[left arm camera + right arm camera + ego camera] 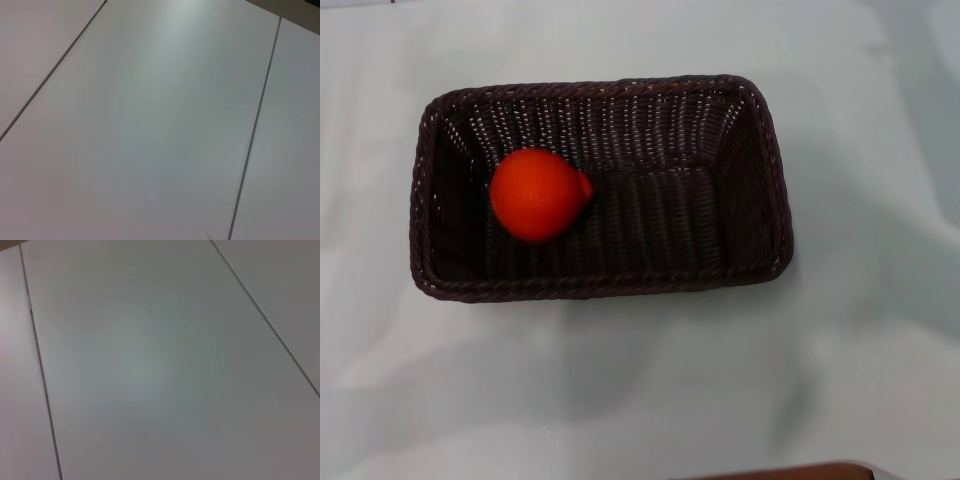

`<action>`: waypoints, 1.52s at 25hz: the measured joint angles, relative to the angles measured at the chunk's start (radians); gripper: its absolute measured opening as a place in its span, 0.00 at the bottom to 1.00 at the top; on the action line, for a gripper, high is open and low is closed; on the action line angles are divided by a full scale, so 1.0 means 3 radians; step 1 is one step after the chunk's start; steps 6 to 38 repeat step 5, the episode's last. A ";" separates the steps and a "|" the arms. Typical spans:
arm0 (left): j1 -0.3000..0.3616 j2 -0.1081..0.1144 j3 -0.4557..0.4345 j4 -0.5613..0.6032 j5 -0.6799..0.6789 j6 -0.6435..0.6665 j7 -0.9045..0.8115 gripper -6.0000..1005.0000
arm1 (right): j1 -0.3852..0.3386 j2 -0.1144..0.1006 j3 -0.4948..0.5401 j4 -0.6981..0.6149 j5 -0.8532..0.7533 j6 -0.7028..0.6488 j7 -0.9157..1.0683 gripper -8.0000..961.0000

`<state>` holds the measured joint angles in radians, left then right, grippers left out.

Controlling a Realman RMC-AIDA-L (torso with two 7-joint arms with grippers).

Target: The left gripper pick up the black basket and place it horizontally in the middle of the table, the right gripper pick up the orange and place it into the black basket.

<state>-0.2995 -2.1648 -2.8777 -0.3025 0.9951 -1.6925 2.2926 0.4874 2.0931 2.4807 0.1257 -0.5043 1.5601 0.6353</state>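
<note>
The black basket [600, 188] sits flat on the white table [640, 390], its long sides running left to right, roughly midway between the left and right edges and somewhat toward the far edge. Its braided rim [772, 180] is complete all round and nothing leans on it or covers it.

The orange [538, 195] lies inside the basket on the woven floor, in the left half, near the left wall but not clearly touching it. Its pointed end faces the basket's right side.

Neither the left gripper nor the right gripper appears in the head view, so whether their fingers are apart or together cannot be seen. Both wrist views show only pale flat panels [160, 130] [165, 370] crossed by thin dark seams [252, 135] [42, 380], with no fingers in sight.

At the near edge of the table, toward the right, a thin strip of a brown object [790, 471] shows; what it is cannot be told. It lies well apart from the basket.
</note>
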 joint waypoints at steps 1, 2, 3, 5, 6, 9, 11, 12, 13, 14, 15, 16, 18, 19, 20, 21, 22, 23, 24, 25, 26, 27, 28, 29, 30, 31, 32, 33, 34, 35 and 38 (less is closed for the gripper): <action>0.0000 0.0000 0.0000 0.0003 -0.0006 0.0002 0.0003 0.88 | 0.0001 0.0000 0.0000 -0.0003 0.0005 -0.0006 0.0002 0.95; -0.0001 -0.0002 0.0000 0.0004 -0.0016 0.0003 0.0005 0.88 | 0.0004 0.0003 0.0000 -0.0006 0.0008 -0.0008 0.0004 0.95; 0.0000 -0.0003 0.0000 0.0005 -0.0028 0.0002 0.0007 0.88 | 0.0008 0.0005 0.0000 -0.0009 0.0010 -0.0008 0.0006 0.95; 0.0002 -0.0010 0.0000 0.0012 -0.0049 -0.0017 0.0010 0.88 | 0.0019 0.0008 0.0000 -0.0014 0.0012 -0.0011 0.0009 0.95; 0.0002 -0.0010 0.0000 0.0012 -0.0049 -0.0017 0.0010 0.88 | 0.0019 0.0008 0.0000 -0.0014 0.0012 -0.0011 0.0009 0.95; 0.0002 -0.0010 0.0000 0.0012 -0.0049 -0.0017 0.0010 0.88 | 0.0019 0.0008 0.0000 -0.0014 0.0012 -0.0011 0.0009 0.95; 0.0002 -0.0010 0.0000 0.0012 -0.0049 -0.0017 0.0010 0.88 | 0.0019 0.0008 0.0000 -0.0014 0.0012 -0.0011 0.0009 0.95; 0.0002 -0.0010 0.0000 0.0012 -0.0049 -0.0017 0.0010 0.88 | 0.0019 0.0008 0.0000 -0.0014 0.0012 -0.0011 0.0009 0.95; 0.0002 -0.0010 0.0000 0.0012 -0.0049 -0.0017 0.0010 0.88 | 0.0019 0.0008 0.0000 -0.0014 0.0012 -0.0011 0.0009 0.95; 0.0002 -0.0010 0.0000 0.0012 -0.0049 -0.0017 0.0010 0.88 | 0.0019 0.0008 0.0000 -0.0014 0.0012 -0.0011 0.0009 0.95; 0.0002 -0.0010 0.0000 0.0012 -0.0049 -0.0017 0.0010 0.88 | 0.0019 0.0008 0.0000 -0.0014 0.0012 -0.0011 0.0009 0.95; 0.0002 -0.0010 0.0000 0.0012 -0.0049 -0.0017 0.0010 0.88 | 0.0019 0.0008 0.0000 -0.0014 0.0012 -0.0011 0.0009 0.95; 0.0002 -0.0010 0.0000 0.0012 -0.0049 -0.0017 0.0010 0.88 | 0.0019 0.0008 0.0000 -0.0014 0.0012 -0.0011 0.0009 0.95; 0.0002 -0.0010 0.0000 0.0012 -0.0049 -0.0017 0.0010 0.88 | 0.0019 0.0008 0.0000 -0.0014 0.0012 -0.0011 0.0009 0.95; 0.0002 -0.0010 0.0000 0.0012 -0.0049 -0.0017 0.0010 0.88 | 0.0019 0.0008 0.0000 -0.0014 0.0012 -0.0011 0.0009 0.95; 0.0002 -0.0010 0.0000 0.0012 -0.0049 -0.0017 0.0010 0.88 | 0.0019 0.0008 0.0000 -0.0014 0.0012 -0.0011 0.0009 0.95; 0.0002 -0.0010 0.0000 0.0012 -0.0049 -0.0017 0.0010 0.88 | 0.0019 0.0008 0.0000 -0.0014 0.0012 -0.0011 0.0009 0.95; 0.0002 -0.0010 0.0000 0.0012 -0.0049 -0.0017 0.0010 0.88 | 0.0019 0.0008 0.0000 -0.0014 0.0012 -0.0011 0.0009 0.95; 0.0002 -0.0010 0.0000 0.0012 -0.0049 -0.0017 0.0010 0.88 | 0.0019 0.0008 0.0000 -0.0014 0.0012 -0.0011 0.0009 0.95; 0.0002 -0.0010 0.0000 0.0012 -0.0049 -0.0017 0.0010 0.88 | 0.0019 0.0008 0.0000 -0.0014 0.0012 -0.0011 0.0009 0.95; 0.0002 -0.0010 0.0000 0.0012 -0.0049 -0.0017 0.0010 0.88 | 0.0019 0.0008 0.0000 -0.0014 0.0012 -0.0011 0.0009 0.95; 0.0002 -0.0010 0.0000 0.0012 -0.0049 -0.0017 0.0010 0.88 | 0.0019 0.0008 0.0000 -0.0014 0.0012 -0.0011 0.0009 0.95; 0.0002 -0.0010 0.0000 0.0012 -0.0049 -0.0017 0.0010 0.88 | 0.0019 0.0008 0.0000 -0.0014 0.0012 -0.0011 0.0009 0.95; 0.0002 -0.0010 0.0000 0.0012 -0.0049 -0.0017 0.0010 0.88 | 0.0019 0.0008 0.0000 -0.0014 0.0012 -0.0011 0.0009 0.95; 0.0002 -0.0010 0.0000 0.0012 -0.0049 -0.0017 0.0010 0.88 | 0.0019 0.0008 0.0000 -0.0014 0.0012 -0.0011 0.0009 0.95; 0.0002 -0.0010 0.0000 0.0012 -0.0049 -0.0017 0.0010 0.88 | 0.0019 0.0008 0.0000 -0.0014 0.0012 -0.0011 0.0009 0.95; 0.0002 -0.0010 0.0000 0.0012 -0.0049 -0.0017 0.0010 0.88 | 0.0019 0.0008 0.0000 -0.0014 0.0012 -0.0011 0.0009 0.95; 0.0002 -0.0010 0.0000 0.0012 -0.0049 -0.0017 0.0010 0.88 | 0.0019 0.0008 0.0000 -0.0014 0.0012 -0.0011 0.0009 0.95; 0.0002 -0.0010 0.0000 0.0012 -0.0049 -0.0017 0.0010 0.88 | 0.0019 0.0008 0.0000 -0.0014 0.0012 -0.0011 0.0009 0.95; 0.0002 -0.0010 0.0000 0.0012 -0.0049 -0.0017 0.0010 0.88 | 0.0019 0.0008 0.0000 -0.0014 0.0012 -0.0011 0.0009 0.95; 0.0002 -0.0010 0.0000 0.0012 -0.0049 -0.0017 0.0010 0.88 | 0.0019 0.0008 0.0000 -0.0014 0.0012 -0.0011 0.0009 0.95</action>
